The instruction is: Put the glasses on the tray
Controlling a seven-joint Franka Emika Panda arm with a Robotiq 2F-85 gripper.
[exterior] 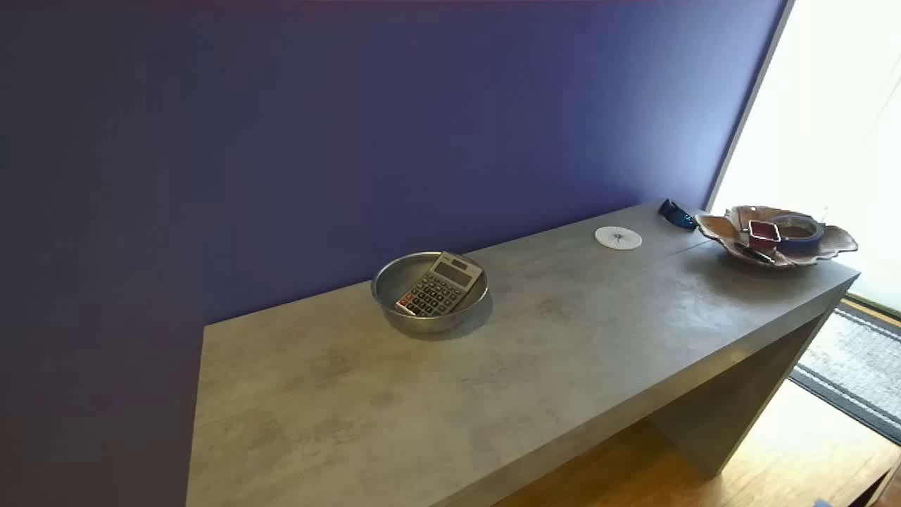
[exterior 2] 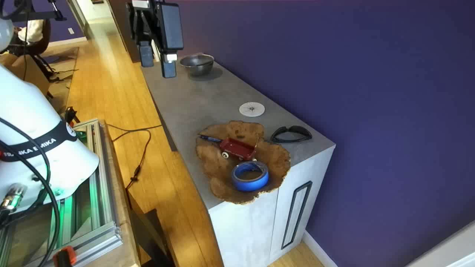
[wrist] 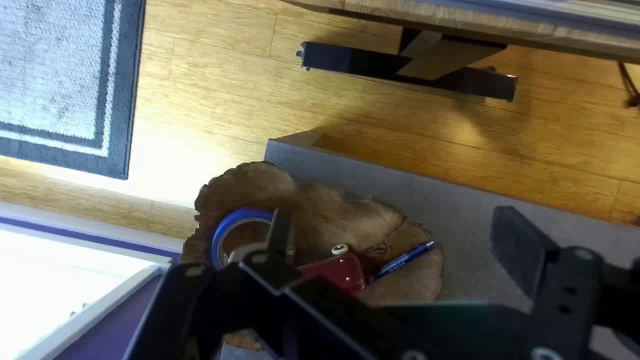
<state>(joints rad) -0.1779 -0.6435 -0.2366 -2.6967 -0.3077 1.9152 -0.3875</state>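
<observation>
My hand (exterior 2: 157,63) stands spread with nothing inside, I think because it must first take the glasses (exterior 2: 298,130). In an exterior view these lie on the desk (exterior 2: 202,98), just right of the tray (exterior 2: 213,167), which carries tape (exterior 2: 251,185), wagon (exterior 2: 237,148) and pen (exterior 2: 210,138), so probably serves for collecting

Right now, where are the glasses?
In an exterior view, the glasses lie near the right end of the table, by the wall, between the disc and the tray.
</observation>
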